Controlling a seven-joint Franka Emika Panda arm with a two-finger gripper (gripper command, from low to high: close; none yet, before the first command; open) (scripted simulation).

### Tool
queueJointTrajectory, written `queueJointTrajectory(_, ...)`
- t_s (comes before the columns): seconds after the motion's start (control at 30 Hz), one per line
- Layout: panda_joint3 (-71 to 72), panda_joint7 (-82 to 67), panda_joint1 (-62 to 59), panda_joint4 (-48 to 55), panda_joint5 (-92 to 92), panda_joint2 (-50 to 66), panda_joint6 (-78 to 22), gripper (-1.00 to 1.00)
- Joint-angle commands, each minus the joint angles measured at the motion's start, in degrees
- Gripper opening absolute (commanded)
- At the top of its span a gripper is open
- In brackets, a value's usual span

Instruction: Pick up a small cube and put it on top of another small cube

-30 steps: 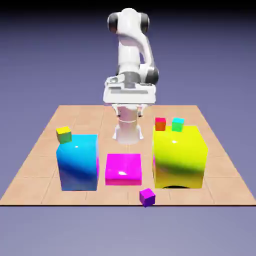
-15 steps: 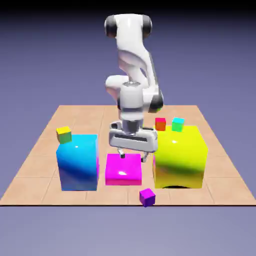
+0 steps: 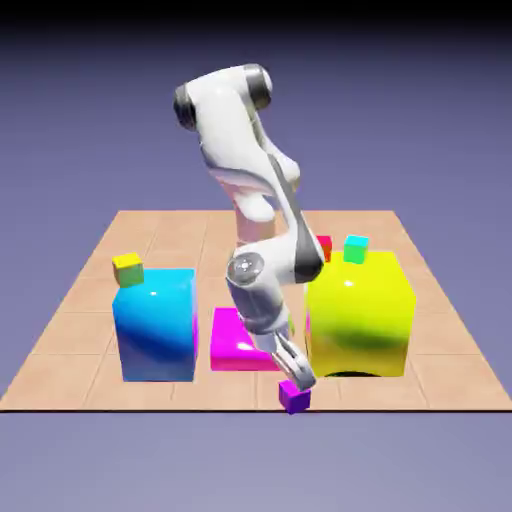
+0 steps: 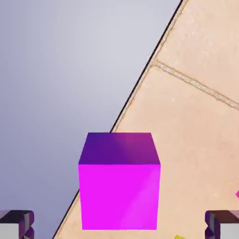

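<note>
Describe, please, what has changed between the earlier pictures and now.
The arm has swung down toward the camera, bringing its open pincer over the purple cube near the table's front edge. Nothing has been gripped or let go. The purple, yellow and teal cubes and the blue block stayed put.

The Franka Panda arm [image 3: 225, 125] has a glossy white shell of smooth, rounded segments with soft grey shading. At the top, 2 dark grey, drum-like joint caps [image 3: 258, 88] flank the white casing; 1 more dark cap [image 3: 308, 262] closes a lower joint. A round, metallic-grey disc [image 3: 246, 266] sits on the wrist housing. The 2-finger gripper [image 4: 119, 225] has 2 blocky fingertips [image 4: 228, 230], with flat pale grey faces and near-black, purple-tinted edges.
</note>
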Motion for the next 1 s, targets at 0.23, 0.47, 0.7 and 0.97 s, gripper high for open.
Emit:
queueJointTrajectory(0.23, 2.02, -0.79, -2.33, -0.20, 1.58, -4.14, -4.01, -1.00)
queueJointTrajectory(0.47, -4.26, -1.54, 2.20, 0.09, 4.70, -15.44, -13.46, -1.00)
queueJointTrajectory(0.7, -18.80, 3.85, -2.22, -3.28, 10.96, -29.83, -21.11, -1.00)
queueJointTrajectory(0.97, -35.41, 10.01, -7.27, -7.12, 18.11, -46.28, -29.86, -1.00)
